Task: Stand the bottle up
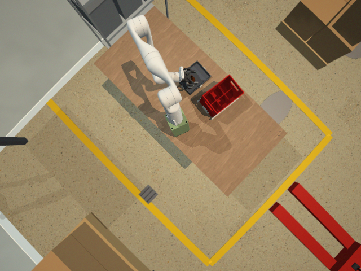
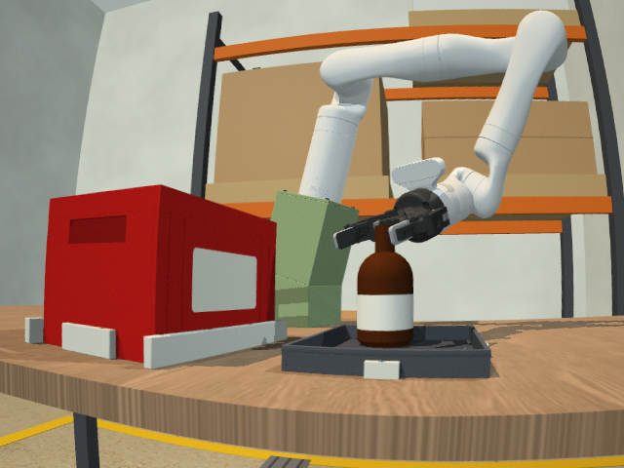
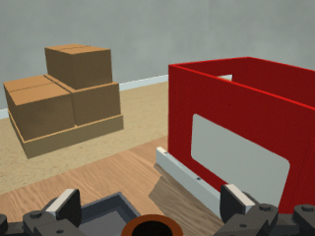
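Observation:
The brown bottle [image 1: 192, 78] [image 2: 384, 274] [image 3: 152, 217] with a white label stands upright on the dark tray [image 1: 201, 70] [image 2: 322, 364] [image 3: 105, 223]. In the wrist view only its round mouth shows, at the bottom edge. My gripper [image 1: 195, 77] [image 2: 368, 238] [image 3: 151, 203] is open, tilted slightly down, with its fingers at the height of the bottle's neck. The neck stands between the spread fingers, near the palm, and the fingers do not grip it. The red crate [image 1: 207, 107] [image 2: 105, 282] [image 3: 179, 113] stands upright beside the tray.
White strips [image 2: 212, 339] [image 3: 187, 177] run along the foot of the crate. A white block [image 2: 381, 370] sits at the tray's front wall. The green robot base [image 1: 180, 128] [image 2: 307, 252] stands behind the crate in the exterior view. Shelving with cartons is beyond the table.

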`<action>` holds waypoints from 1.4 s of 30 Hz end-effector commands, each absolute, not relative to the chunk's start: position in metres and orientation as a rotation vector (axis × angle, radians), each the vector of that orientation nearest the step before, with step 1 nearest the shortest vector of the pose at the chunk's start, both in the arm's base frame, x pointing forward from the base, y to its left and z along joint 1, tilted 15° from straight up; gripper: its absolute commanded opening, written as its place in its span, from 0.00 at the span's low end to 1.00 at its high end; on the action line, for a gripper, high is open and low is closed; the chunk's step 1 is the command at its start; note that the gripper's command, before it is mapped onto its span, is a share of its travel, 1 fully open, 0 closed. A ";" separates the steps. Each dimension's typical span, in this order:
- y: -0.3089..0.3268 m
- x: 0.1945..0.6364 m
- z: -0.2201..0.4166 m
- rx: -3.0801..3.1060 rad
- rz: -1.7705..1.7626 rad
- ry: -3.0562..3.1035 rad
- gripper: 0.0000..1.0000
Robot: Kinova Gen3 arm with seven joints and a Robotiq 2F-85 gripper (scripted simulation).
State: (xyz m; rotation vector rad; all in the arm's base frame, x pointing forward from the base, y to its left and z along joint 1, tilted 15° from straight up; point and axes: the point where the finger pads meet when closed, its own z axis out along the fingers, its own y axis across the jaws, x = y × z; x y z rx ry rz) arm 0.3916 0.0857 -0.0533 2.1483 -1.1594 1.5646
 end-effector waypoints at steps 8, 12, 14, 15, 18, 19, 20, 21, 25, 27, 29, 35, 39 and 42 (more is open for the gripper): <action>0.086 0.392 -0.053 2.147 1.566 -1.160 1.00; 0.086 0.392 -0.053 2.147 1.566 -1.160 1.00; 0.086 0.392 -0.053 2.147 1.566 -1.160 1.00; 0.086 0.392 -0.053 2.147 1.566 -1.160 1.00; 0.085 0.392 -0.052 2.147 1.566 -1.160 1.00; 0.085 0.392 -0.052 2.147 1.566 -1.160 1.00; 0.085 0.392 -0.051 2.147 1.566 -1.160 1.00; 0.085 0.392 -0.051 2.147 1.566 -1.160 1.00; 0.085 0.391 -0.048 2.147 1.566 -1.160 1.00; 0.084 0.391 -0.046 2.147 1.566 -1.160 1.00; 0.084 0.391 -0.046 2.147 1.566 -1.160 1.00; 0.082 0.390 -0.037 2.147 1.566 -1.160 1.00; 0.080 0.389 -0.030 2.147 1.566 -1.160 1.00; 0.079 0.388 -0.023 2.147 1.566 -1.160 1.00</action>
